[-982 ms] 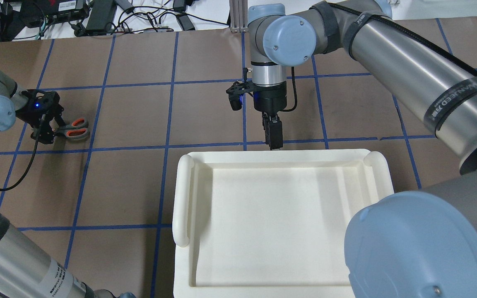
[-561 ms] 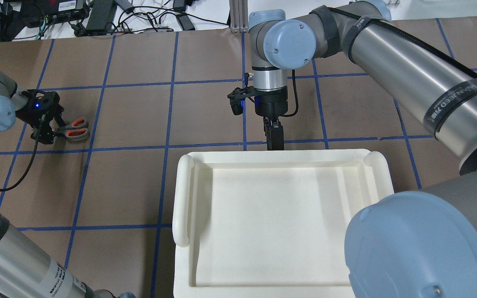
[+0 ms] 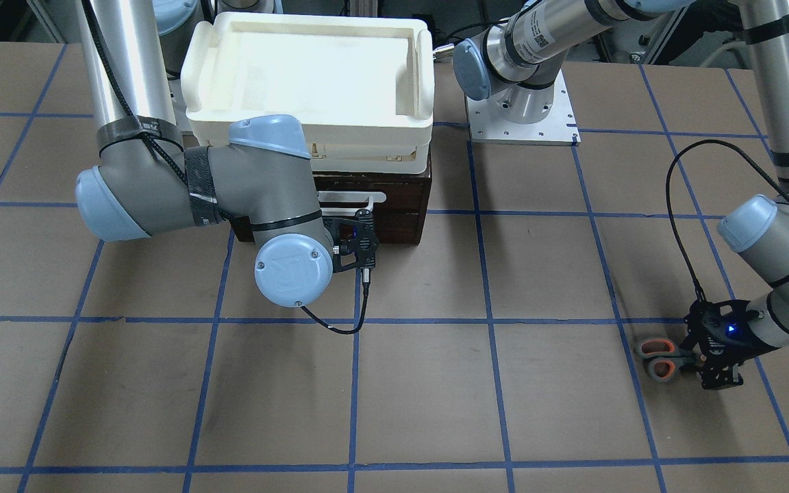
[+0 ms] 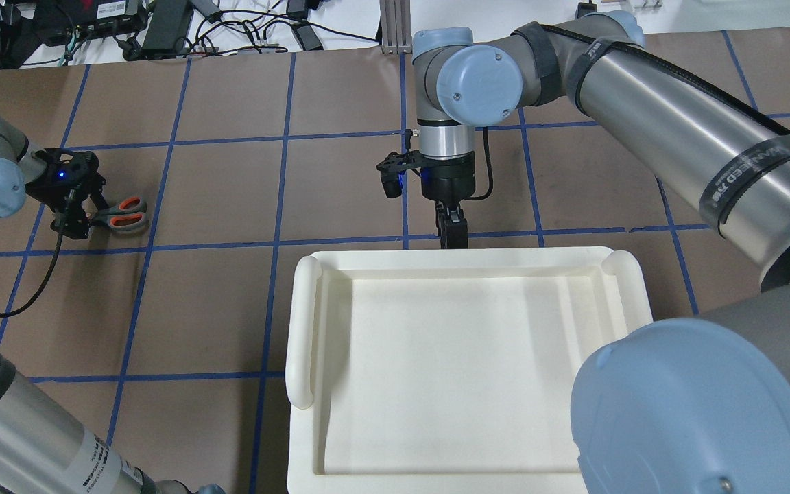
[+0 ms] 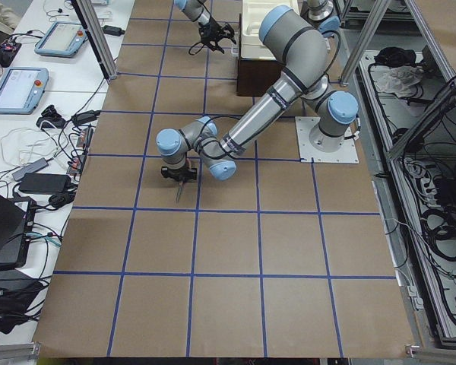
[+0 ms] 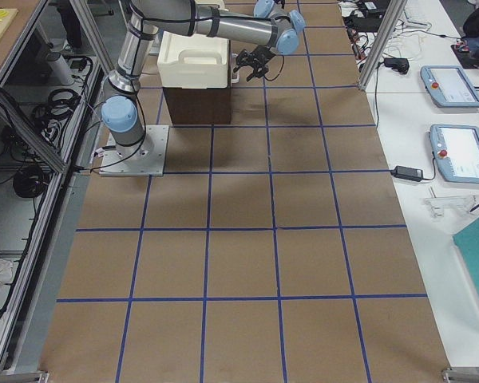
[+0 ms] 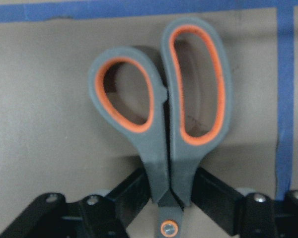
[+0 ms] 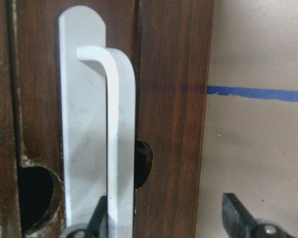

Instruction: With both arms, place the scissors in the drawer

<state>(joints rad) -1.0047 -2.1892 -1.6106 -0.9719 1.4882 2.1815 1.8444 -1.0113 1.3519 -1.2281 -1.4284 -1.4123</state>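
The scissors (image 4: 124, 213) lie flat on the table at the far left, orange-lined loops pointing away from my left gripper (image 4: 95, 216). In the left wrist view the black fingers (image 7: 216, 198) press both sides of the scissors (image 7: 164, 124) just above the red pivot dot. The dark brown drawer (image 3: 401, 205) sits closed under the cream tray. My right gripper (image 4: 452, 237) is at its front. In the right wrist view its jaws stand open on either side of the white bar handle (image 8: 116, 124), not touching the bar.
A cream-white plastic tray (image 4: 306, 329) rests on top of the drawer cabinet and hides it from overhead. The left arm's base plate (image 3: 521, 116) is bolted beside the cabinet. Cables and power bricks (image 4: 162, 27) lie beyond the table's far edge.
My right wrist has moved a little closer to the drawer front. The left gripper and the scissors have not moved.
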